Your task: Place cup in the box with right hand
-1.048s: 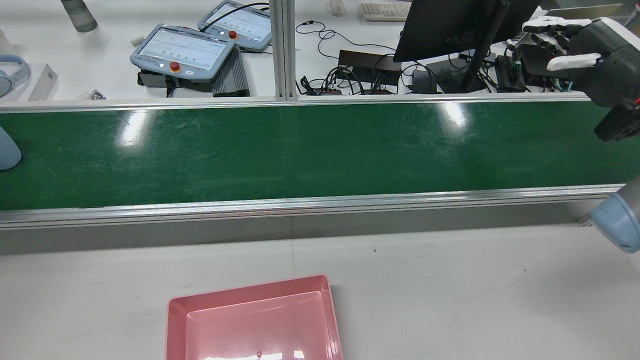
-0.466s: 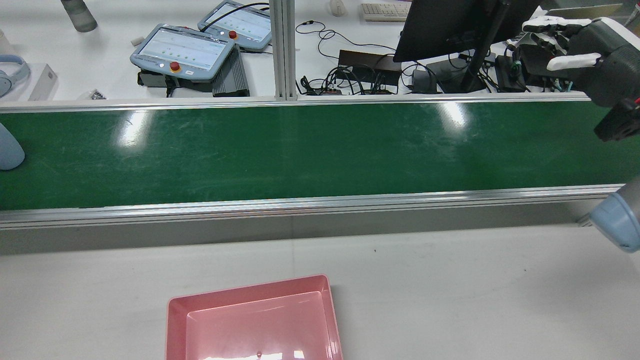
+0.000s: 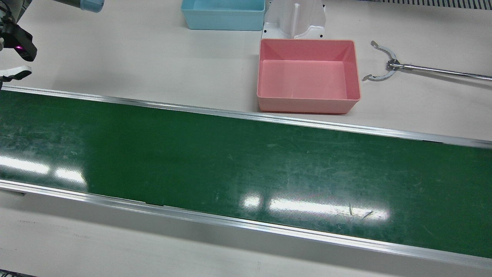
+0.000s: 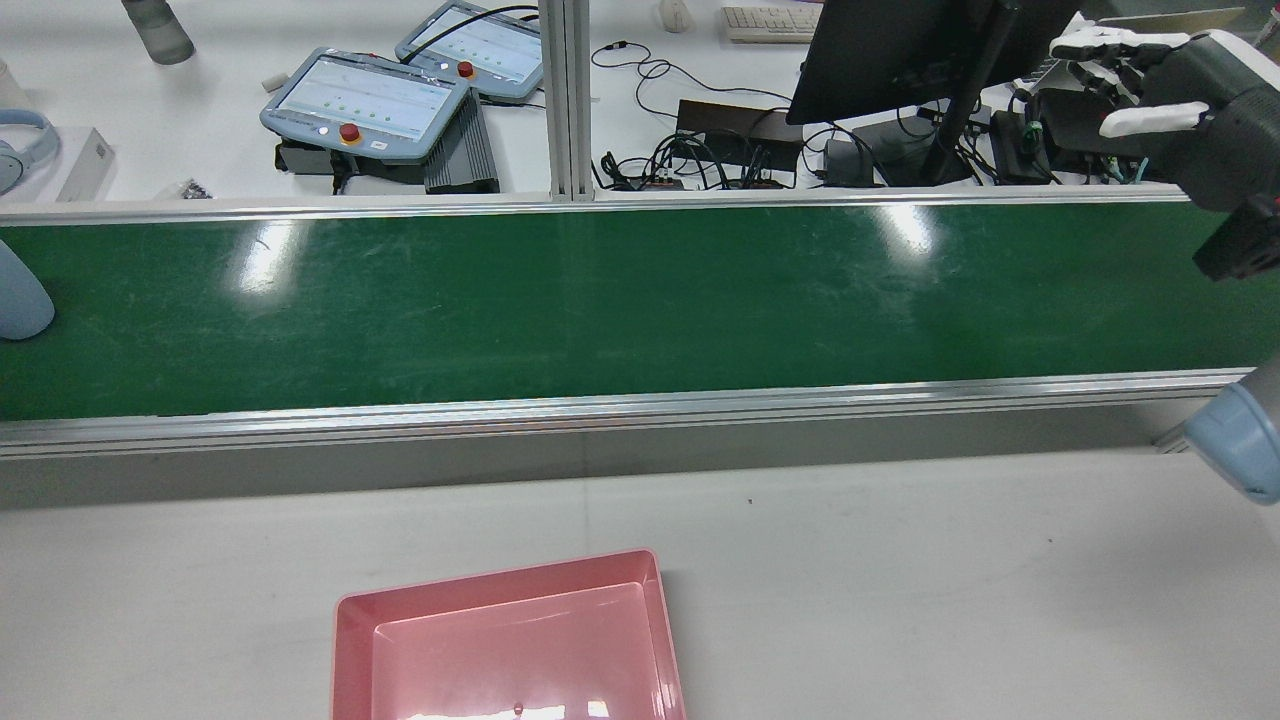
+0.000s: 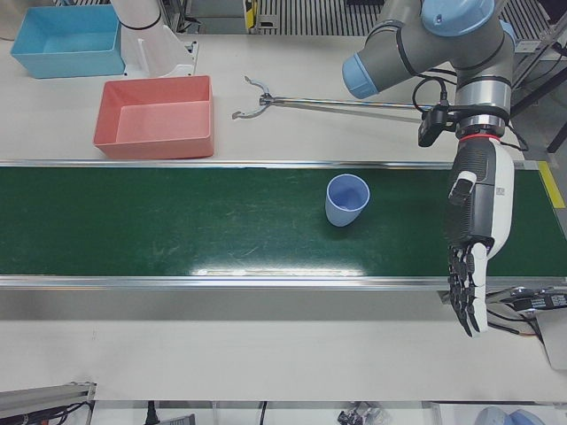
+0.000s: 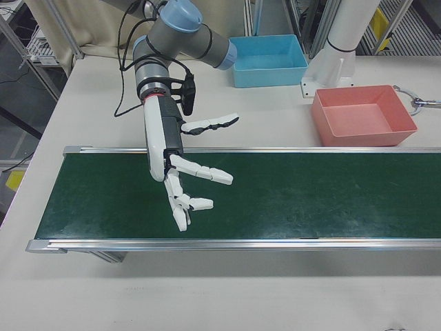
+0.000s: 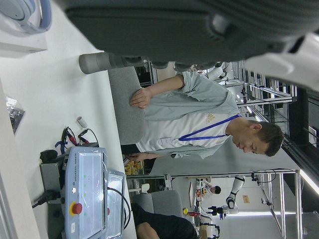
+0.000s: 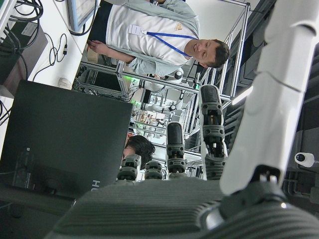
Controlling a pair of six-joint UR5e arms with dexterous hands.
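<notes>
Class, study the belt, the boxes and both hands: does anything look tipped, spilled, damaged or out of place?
Nothing stands out. The blue cup stands upright on the green belt, the pink box sits level and empty, and both hands, left and right, hang open.

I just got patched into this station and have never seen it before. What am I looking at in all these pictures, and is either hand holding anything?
Two robot arms stand at a table, each ending in a fingered hand. Between them and the operators' desks runs a long green conveyor belt.

The rear view looks from behind the arms; the front views face them, so the sides are mirrored there. The two sideways pictures come from cameras on the hands and mostly show the room and people.

The right hand hangs over its end of the belt, fingers spread, holding nothing. The left hand hangs open at the other end, also holding nothing.

A blue cup stands upright on the belt, near the left arm. The pink box sits on the table beside the belt, with nothing in it. Behind it is a blue box, and a long metal grabber tool lies nearby.
</notes>
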